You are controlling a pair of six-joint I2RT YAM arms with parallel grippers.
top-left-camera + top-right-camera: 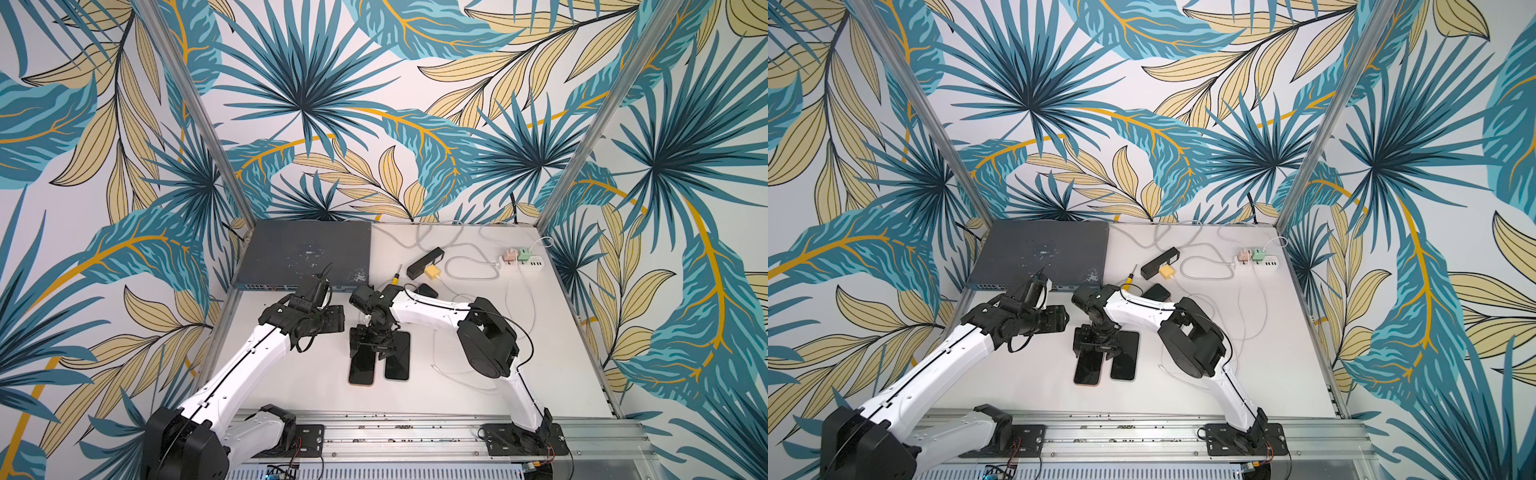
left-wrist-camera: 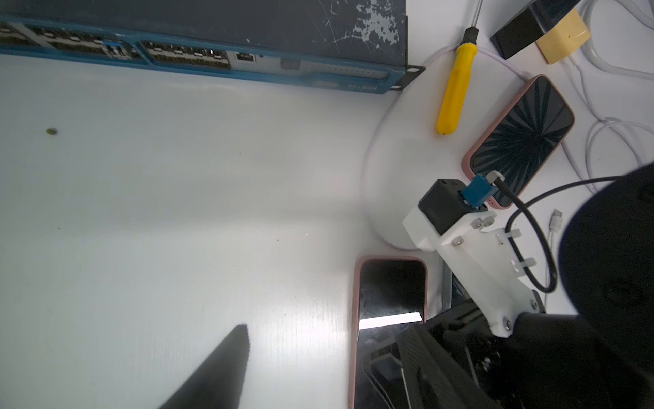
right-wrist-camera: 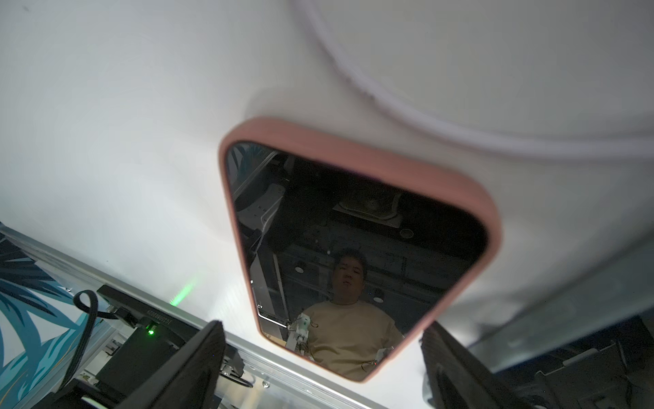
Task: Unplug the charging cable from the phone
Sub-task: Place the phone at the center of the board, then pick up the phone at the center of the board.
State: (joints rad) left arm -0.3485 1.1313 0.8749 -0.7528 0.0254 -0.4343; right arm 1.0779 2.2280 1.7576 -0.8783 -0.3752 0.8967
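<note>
Both jaws of the right gripper (image 3: 322, 325) stand wide apart either side of the pink-cased phone (image 3: 354, 226), gripping nothing. It's straight below, long axis running away from the fingertips. Charging cable (image 3: 389, 117) curls just past its far end, can't spot a plug in it. Left gripper (image 1: 336, 319) is further off

Almost nothing can be read. A row of small pale characters runs along a black box (image 3: 155, 320) in the right wrist view, too blurred to spell out. A tiny white mark sits on the left arm (image 1: 279, 309) in a top view, and the label on the switch (image 2: 361, 86) front is only a smear.
</note>
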